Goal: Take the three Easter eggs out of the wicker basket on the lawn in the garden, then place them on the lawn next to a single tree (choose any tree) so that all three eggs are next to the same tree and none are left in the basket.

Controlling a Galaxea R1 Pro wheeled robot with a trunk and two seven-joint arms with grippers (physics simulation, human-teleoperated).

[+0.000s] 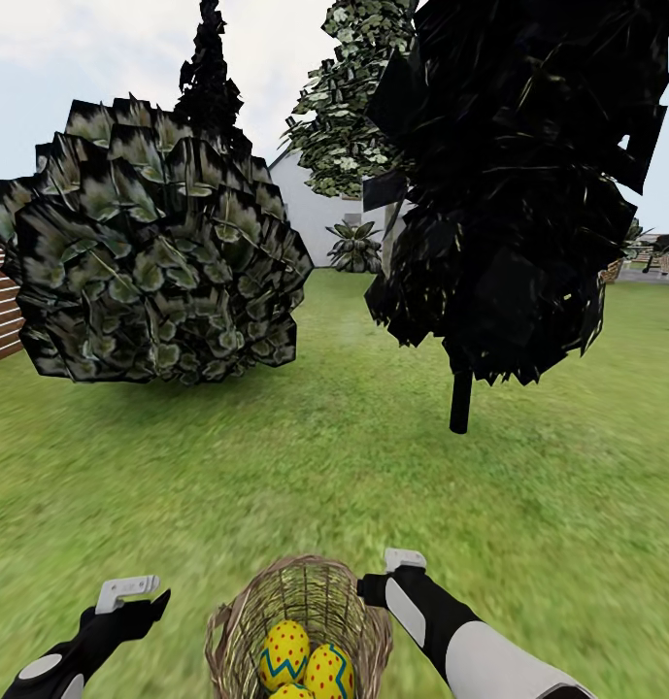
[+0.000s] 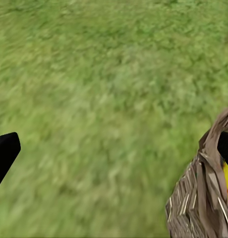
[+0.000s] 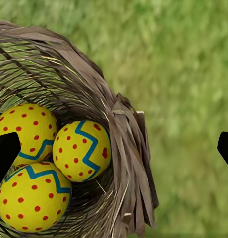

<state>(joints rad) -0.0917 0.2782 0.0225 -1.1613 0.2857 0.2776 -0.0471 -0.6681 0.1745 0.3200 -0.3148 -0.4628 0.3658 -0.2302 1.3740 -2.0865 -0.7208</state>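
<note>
Three Easter eggs (image 1: 305,665) lie in the wicker basket (image 1: 239,621) on the lawn (image 1: 334,466) in the head view, between the left gripper (image 1: 130,592) and right gripper (image 1: 404,563). Across the left wrist view, that claw looks released beside the weave. By the right wrist view, the spread, empty right claw straddles the braided rim, so it should shift inward over one egg before descending.

Rough, loosely woven tan wicker basket (image 3: 129,148) cradles smooth, matt-painted yellow Easter eggs (image 3: 82,150), all on mottled, soft-looking grass lawn (image 1: 324,466), beside glossy black-and-white plastic arm shells (image 1: 470,646).

Big leafy bush (image 1: 154,257), black-trunked dark tree (image 1: 514,184), possibly house wall (image 1: 310,209) behind.
</note>
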